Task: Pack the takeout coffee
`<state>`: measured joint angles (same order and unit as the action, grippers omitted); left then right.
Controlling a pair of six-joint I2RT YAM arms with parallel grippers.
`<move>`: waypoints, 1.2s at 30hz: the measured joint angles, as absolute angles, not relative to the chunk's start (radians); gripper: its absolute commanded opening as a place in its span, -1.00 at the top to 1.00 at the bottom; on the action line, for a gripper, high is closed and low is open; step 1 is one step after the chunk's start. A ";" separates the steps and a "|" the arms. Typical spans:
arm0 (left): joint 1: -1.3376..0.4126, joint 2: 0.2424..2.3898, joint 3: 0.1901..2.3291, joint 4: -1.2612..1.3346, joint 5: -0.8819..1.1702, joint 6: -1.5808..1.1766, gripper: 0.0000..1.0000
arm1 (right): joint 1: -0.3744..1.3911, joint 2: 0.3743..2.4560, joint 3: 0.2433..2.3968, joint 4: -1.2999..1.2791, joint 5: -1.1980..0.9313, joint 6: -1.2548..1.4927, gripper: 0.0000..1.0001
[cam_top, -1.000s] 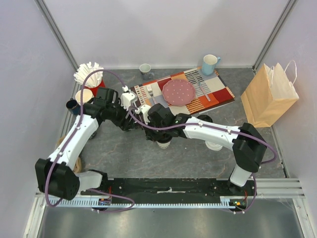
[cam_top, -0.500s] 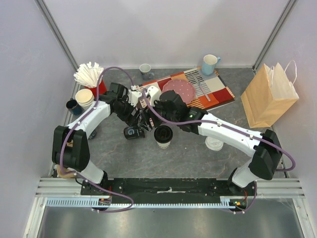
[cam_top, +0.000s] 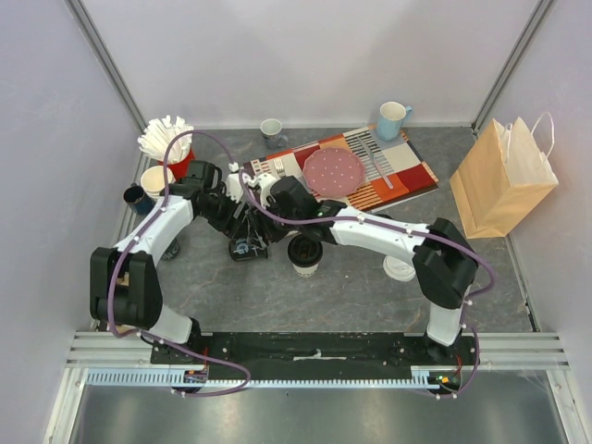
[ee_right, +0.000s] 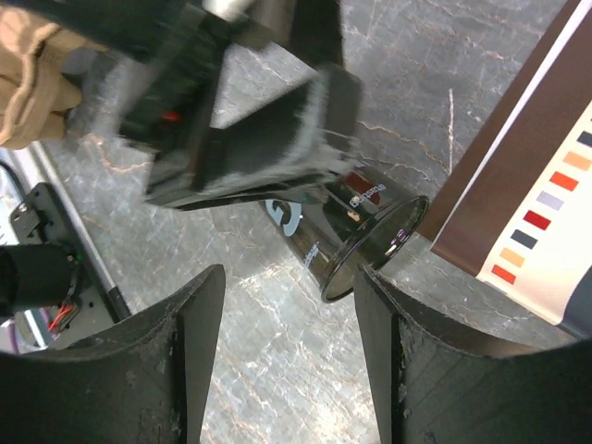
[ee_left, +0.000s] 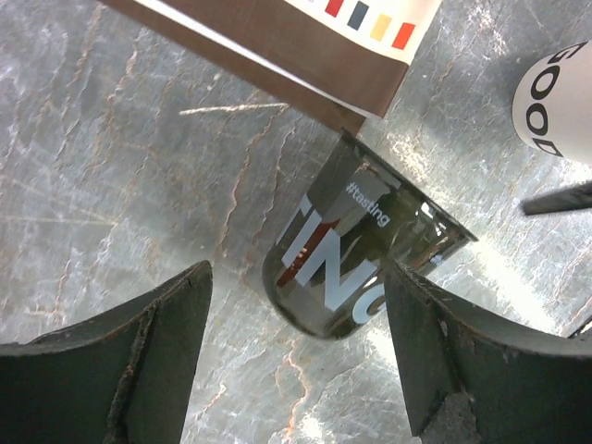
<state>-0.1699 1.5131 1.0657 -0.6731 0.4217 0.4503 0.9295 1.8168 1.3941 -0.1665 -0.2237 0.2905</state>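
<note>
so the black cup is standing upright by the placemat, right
Not quite: the black cup is by the placemat, but it is lying on its side, not standing upright. The left wrist view shows it tipped over, its open mouth toward the placemat's edge.

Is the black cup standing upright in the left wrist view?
No, the black cup lies tipped on its side on the grey table, just off the corner of the placemat.

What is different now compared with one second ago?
The right gripper left the cream cup, opened its jaws and moved left to the black cup, which lies on its side below the open jaws of the left gripper, unheld. Cream cup, paper bag and plate stayed put.
</note>
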 measured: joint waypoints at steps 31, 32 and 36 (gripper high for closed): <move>-0.081 1.824 1.228 -0.461 -0.010 0.558 -0.34 | 0.916 2.060 1.512 -0.131 -0.239 0.376 -0.22; -0.081 1.827 1.229 -0.459 -0.010 0.564 -0.30 | 0.914 2.066 1.514 -0.122 -0.245 0.373 -0.20; -0.081 1.849 1.246 -0.459 -0.010 0.591 -0.06 | 0.905 2.116 1.538 -0.091 -0.278 0.344 0.12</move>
